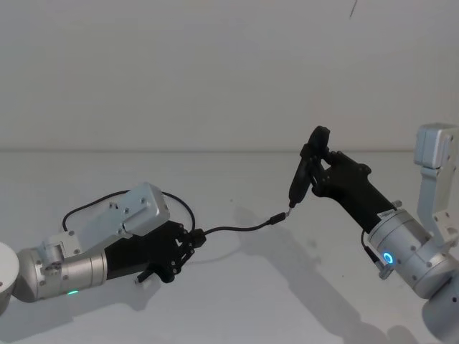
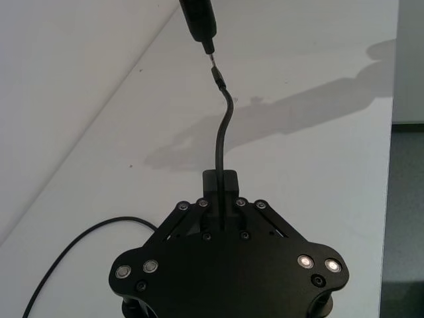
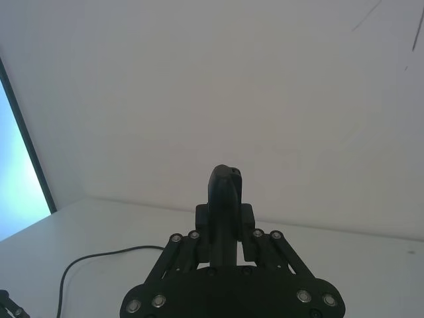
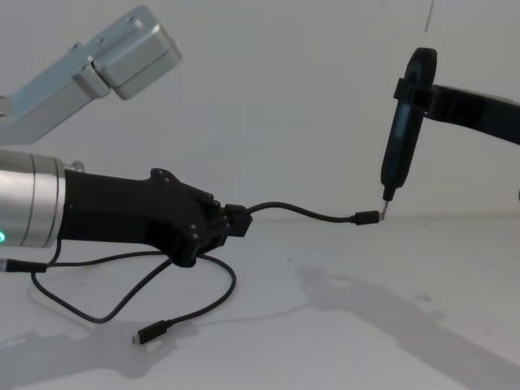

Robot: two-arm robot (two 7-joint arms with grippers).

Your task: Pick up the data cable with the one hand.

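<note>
The data cable (image 1: 237,229) is a thin black cord. My left gripper (image 1: 195,239), low over the table at left, is shut on it a short way from one end. That free end arches rightward in the air, and its small plug (image 4: 366,218) meets the metal tip of a slim black pen-shaped tool (image 4: 402,130). My right gripper (image 1: 319,161) is raised at right and shut on that tool, which points down. The rest of the cable (image 4: 162,284) loops on the table under the left arm, and its other plug (image 4: 153,331) lies flat. In the left wrist view the cable (image 2: 222,126) rises from the left gripper (image 2: 220,182).
The white table (image 1: 287,301) meets a plain white wall behind. A round white object (image 1: 6,276) sits at the far left edge. The table's edge (image 2: 391,132) shows in the left wrist view.
</note>
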